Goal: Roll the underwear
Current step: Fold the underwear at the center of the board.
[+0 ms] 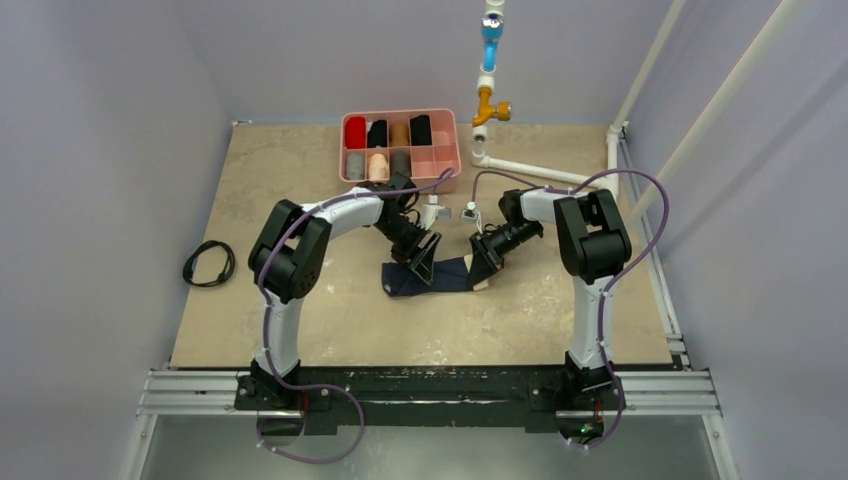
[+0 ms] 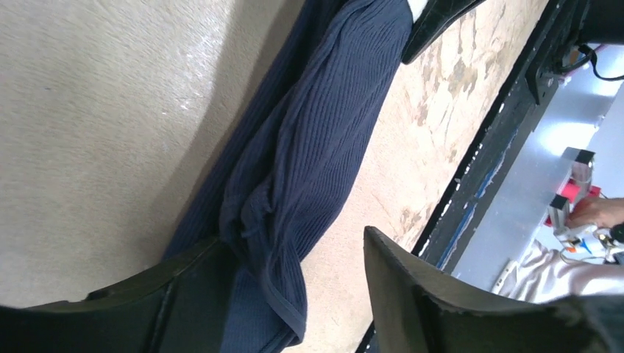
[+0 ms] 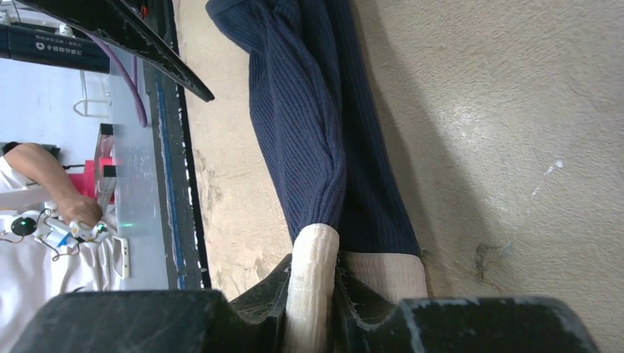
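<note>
I saw the underwear (image 1: 432,279) mid-surface (image 1: 300,330), betw. the two arms, drawn out as a long bunched strip. L gripper (image 1: 421,262) sat over the navy end, jaws spread, fabric loose betw. them, close against one finger (image 2: 184,294). R gripper (image 1: 486,264) was at the opp. end, jaws pinching the cream band (image 3: 313,257). Pink tray (image 1: 346,150) of rolls sat well behind.

I work in a robotics lab cell: plain lavender panels (image 1: 100,130) wall in my beige tabletop (image 1: 300,180), my bases (image 1: 270,385) bolt to an aluminium rail (image 1: 190,395), white PVC piping (image 1: 545,173) frames one corner, and a person's arm (image 3: 51,184) shows beyond the edge.
</note>
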Tool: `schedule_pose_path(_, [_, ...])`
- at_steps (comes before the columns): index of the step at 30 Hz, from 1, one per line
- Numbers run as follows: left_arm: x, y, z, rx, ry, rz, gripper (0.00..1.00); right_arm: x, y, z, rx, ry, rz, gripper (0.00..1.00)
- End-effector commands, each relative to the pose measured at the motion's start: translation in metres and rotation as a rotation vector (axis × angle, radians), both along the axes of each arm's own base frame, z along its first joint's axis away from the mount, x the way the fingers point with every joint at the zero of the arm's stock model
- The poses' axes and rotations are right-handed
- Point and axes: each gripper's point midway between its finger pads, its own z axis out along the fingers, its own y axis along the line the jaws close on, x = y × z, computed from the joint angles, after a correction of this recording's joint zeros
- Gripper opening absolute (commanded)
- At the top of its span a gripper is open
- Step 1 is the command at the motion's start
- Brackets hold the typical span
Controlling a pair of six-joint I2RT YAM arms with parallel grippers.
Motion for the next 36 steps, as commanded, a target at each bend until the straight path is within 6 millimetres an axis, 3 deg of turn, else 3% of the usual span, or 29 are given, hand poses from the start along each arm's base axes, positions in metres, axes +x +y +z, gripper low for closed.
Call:
schedule_pose_path(1, [0.026,0.015,0.007,0.049,-0.146,0.052,0.64,0.011,-0.032,-0.049,-0.195,-0.098,0.057,0.18])
schedule_pose_path(9, [0.032,0.016,0.024,0.006,-0.175,0.077,0.68,0.013,-0.032,-0.05,-0.204,-0.095,0.051,0.18])
schedule_pose_path(28, [0.0,-0.012,0.092,-0.389,-0.254,0.004,0.69,0.017,-0.03,-0.053,-0.218,-0.055,0.028,0.18])
schedule_pose_path(30, [-0.001,-0.017,0.092,-0.408,-0.24,-0.003,0.69,0.018,-0.03,-0.053,-0.219,-0.051,0.025,0.18])
schedule_pose_path(36, [0.004,-0.038,0.068,-0.396,-0.125,0.044,0.69,0.018,-0.029,-0.054,-0.221,-0.039,0.02,0.19])
